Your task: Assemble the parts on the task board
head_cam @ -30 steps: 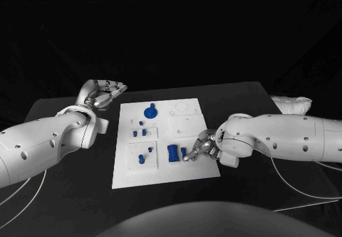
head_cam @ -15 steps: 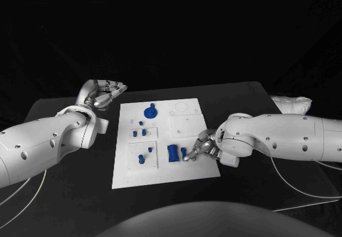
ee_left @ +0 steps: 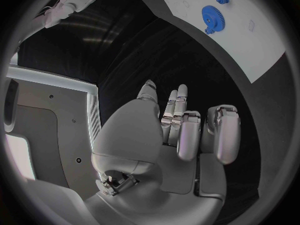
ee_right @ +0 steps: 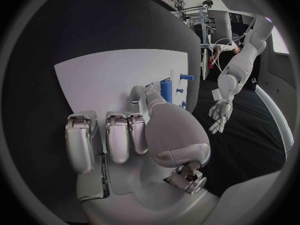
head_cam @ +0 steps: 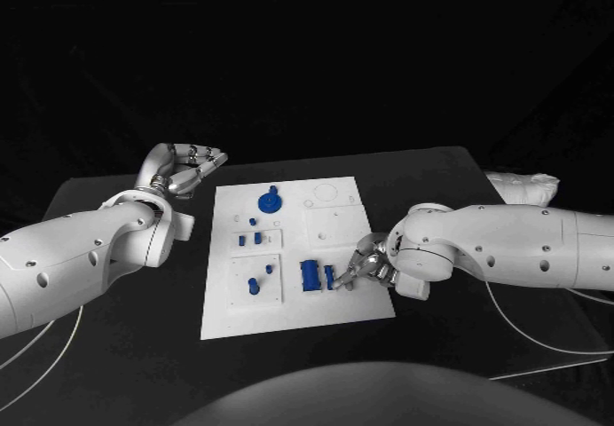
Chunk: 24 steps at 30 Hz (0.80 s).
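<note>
At the task board (head_cam: pixel 292 306), toward its 4 o'clock corner, we see the right hand (head_cam: pixel 362 268) curled beside the blue block (head_cam: pixel 310 274); whether it holds anything we cannot tell. A sideways nudge could skew the block. Left hand (head_cam: pixel 183 169) at 10 o'clock: slightly open, empty. We count one gear (head_cam: pixel 270 201) and one block.

One black worktop (head_cam: pixel 128 355) carries one white task board (head_cam: pixel 292 311). Two white arms reach in, each ending in one silver hand: the left hand (head_cam: pixel 183 169) and the right hand (head_cam: pixel 365 266).

On the board, the blue parts can be counted as follows: one round gear-like part (head_cam: pixel 270 201) toward the far edge; two small pegs (head_cam: pixel 257 237) in a row at mid-board; two pegs (head_cam: pixel 255 285) in the near-left panel; one larger block (head_cam: pixel 310 275); and one slim piece (head_cam: pixel 330 274) just beside the right hand's fingers. One tiny part beyond the row is too small to class.
</note>
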Motion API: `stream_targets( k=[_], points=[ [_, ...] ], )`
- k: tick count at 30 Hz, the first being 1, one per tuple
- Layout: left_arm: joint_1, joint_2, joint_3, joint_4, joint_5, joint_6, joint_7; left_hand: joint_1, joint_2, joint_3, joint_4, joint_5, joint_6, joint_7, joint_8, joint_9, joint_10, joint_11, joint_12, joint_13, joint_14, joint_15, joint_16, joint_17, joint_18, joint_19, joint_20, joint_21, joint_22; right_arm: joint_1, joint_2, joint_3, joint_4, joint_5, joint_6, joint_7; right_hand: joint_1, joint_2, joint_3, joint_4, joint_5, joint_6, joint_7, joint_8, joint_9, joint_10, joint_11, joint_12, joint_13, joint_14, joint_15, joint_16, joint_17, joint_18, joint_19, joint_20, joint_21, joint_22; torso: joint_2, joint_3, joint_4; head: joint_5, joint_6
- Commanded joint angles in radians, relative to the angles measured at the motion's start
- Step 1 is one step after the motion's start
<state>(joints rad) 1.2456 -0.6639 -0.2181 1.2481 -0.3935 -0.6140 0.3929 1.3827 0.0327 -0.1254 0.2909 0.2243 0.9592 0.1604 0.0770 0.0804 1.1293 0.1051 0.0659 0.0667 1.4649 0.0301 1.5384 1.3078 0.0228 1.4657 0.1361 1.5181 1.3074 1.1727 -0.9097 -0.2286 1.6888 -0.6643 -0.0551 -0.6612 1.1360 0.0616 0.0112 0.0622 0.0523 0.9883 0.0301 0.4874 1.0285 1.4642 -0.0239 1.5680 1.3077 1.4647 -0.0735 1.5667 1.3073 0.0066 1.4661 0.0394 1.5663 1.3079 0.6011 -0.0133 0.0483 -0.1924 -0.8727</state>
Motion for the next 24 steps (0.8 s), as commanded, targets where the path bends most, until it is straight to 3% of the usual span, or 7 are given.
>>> stream_targets(
  k=[1, 7, 14, 17, 20, 22, 24],
  points=[
    [0.000, 0.002, 0.001, 0.001, -0.004, 0.010, 0.007, 0.003, 0.008, -0.004, 0.000, 0.005, 0.007, -0.003, 0.005, 0.002, 0.004, -0.005, 0.001, 0.001, 0.084, 0.003, -0.001, 0.214, -0.008, 0.062, 0.004, -0.003, 0.244, -0.001, 0.001, 0.000, 0.001, -0.014, 0.020, -0.012, 0.006, 0.008, 0.003, -0.001, 0.000, -0.006, -0.002, 0.004, 0.001, 0.107, -0.007, 0.003, 0.263, 0.106, -0.007, 0.004, 0.263, -0.007, 0.105, -0.008, 0.004, 0.263, 0.000, 0.0000, -0.0002, 0.001, 0.000],
    [0.000, 0.000, 0.001, 0.003, -0.004, 0.009, 0.007, 0.003, 0.008, -0.004, 0.000, 0.005, 0.007, -0.003, 0.005, 0.002, 0.004, -0.005, 0.001, 0.001, 0.084, 0.003, -0.001, 0.214, -0.008, 0.062, 0.004, -0.003, 0.244, -0.001, -0.003, 0.000, 0.007, -0.007, 0.002, 0.014, 0.002, 0.005, 0.000, 0.001, -0.001, -0.008, -0.001, 0.002, 0.003, 0.107, -0.007, 0.003, 0.263, 0.106, -0.007, 0.004, 0.263, -0.007, 0.105, -0.008, 0.004, 0.263, 0.000, 0.0003, 0.0004, 0.001, 0.000],
    [0.000, -0.003, 0.001, 0.006, -0.004, 0.007, 0.007, 0.007, 0.011, -0.007, 0.001, 0.005, 0.008, -0.003, 0.005, 0.002, 0.003, -0.005, 0.001, 0.001, 0.083, 0.003, -0.002, 0.213, -0.008, 0.060, 0.004, -0.005, 0.244, 0.001, -0.029, 0.000, 0.029, 0.055, -0.055, 0.141, -0.007, 0.000, -0.009, 0.007, -0.001, -0.009, 0.001, 0.002, 0.007, 0.107, -0.006, 0.003, 0.263, 0.106, -0.007, 0.004, 0.263, -0.007, 0.105, -0.008, 0.004, 0.263, 0.001, 0.0004, -0.0004, 0.006, 0.000],
    [0.001, -0.003, 0.001, 0.006, -0.004, 0.005, 0.008, 0.007, 0.011, -0.007, 0.001, 0.005, 0.008, -0.003, 0.005, 0.002, 0.003, -0.005, 0.001, 0.001, 0.083, 0.003, -0.002, 0.213, -0.008, 0.060, 0.004, -0.005, 0.244, 0.009, -0.048, 0.000, 0.040, 0.107, -0.110, 0.259, -0.015, -0.006, -0.019, 0.013, -0.001, -0.012, 0.002, 0.001, 0.011, 0.107, -0.004, 0.003, 0.263, 0.106, -0.006, 0.004, 0.263, -0.007, 0.105, -0.008, 0.004, 0.263, 0.000, -0.0004, -0.0001, 0.008, 0.000],
    [0.001, -0.003, 0.001, 0.006, -0.004, 0.002, 0.010, 0.007, 0.011, -0.008, 0.001, 0.005, 0.008, -0.003, 0.005, 0.002, 0.003, -0.005, 0.001, 0.001, 0.081, 0.003, -0.005, 0.208, -0.007, 0.057, 0.004, -0.008, 0.243, 0.020, -0.066, 0.000, 0.052, 0.194, -0.206, 0.410, -0.025, -0.006, -0.031, 0.026, 0.011, -0.034, 0.011, -0.017, 0.009, 0.107, 0.002, 0.003, 0.263, 0.106, -0.001, 0.004, 0.263, -0.007, 0.105, -0.005, 0.004, 0.263, -0.001, -0.0001, 0.0001, 0.009, 0.000],
    [0.001, -0.003, 0.001, 0.007, -0.004, 0.000, 0.011, 0.007, 0.011, -0.008, 0.001, 0.005, 0.008, -0.003, 0.004, 0.001, 0.003, -0.005, 0.001, 0.001, 0.078, 0.003, -0.010, 0.201, -0.005, 0.052, 0.004, -0.015, 0.240, 0.026, -0.075, 0.000, 0.057, 0.255, -0.259, 0.495, -0.021, -0.001, -0.036, 0.032, 0.022, -0.057, 0.022, -0.042, -0.005, 0.107, 0.013, 0.003, 0.263, 0.106, 0.009, 0.004, 0.263, -0.007, 0.105, 0.002, 0.004, 0.263, -0.001, 0.0006, -0.0001, 0.012, 0.000],
    [0.000, -0.003, 0.001, 0.007, -0.003, -0.003, 0.014, 0.008, 0.011, -0.010, 0.001, 0.005, 0.006, -0.002, 0.003, 0.001, 0.002, -0.004, 0.001, 0.000, 0.069, 0.003, -0.022, 0.183, -0.001, 0.039, 0.004, -0.031, 0.235, 0.033, -0.080, 0.000, 0.060, 0.333, -0.319, 0.601, -0.011, 0.005, -0.045, 0.041, 0.044, -0.099, 0.047, -0.091, -0.039, 0.107, 0.037, 0.003, 0.263, 0.106, 0.030, 0.004, 0.263, -0.007, 0.105, 0.019, 0.004, 0.263, 0.000, 0.0016, -0.0004, 0.013, 0.000]
  ],
)
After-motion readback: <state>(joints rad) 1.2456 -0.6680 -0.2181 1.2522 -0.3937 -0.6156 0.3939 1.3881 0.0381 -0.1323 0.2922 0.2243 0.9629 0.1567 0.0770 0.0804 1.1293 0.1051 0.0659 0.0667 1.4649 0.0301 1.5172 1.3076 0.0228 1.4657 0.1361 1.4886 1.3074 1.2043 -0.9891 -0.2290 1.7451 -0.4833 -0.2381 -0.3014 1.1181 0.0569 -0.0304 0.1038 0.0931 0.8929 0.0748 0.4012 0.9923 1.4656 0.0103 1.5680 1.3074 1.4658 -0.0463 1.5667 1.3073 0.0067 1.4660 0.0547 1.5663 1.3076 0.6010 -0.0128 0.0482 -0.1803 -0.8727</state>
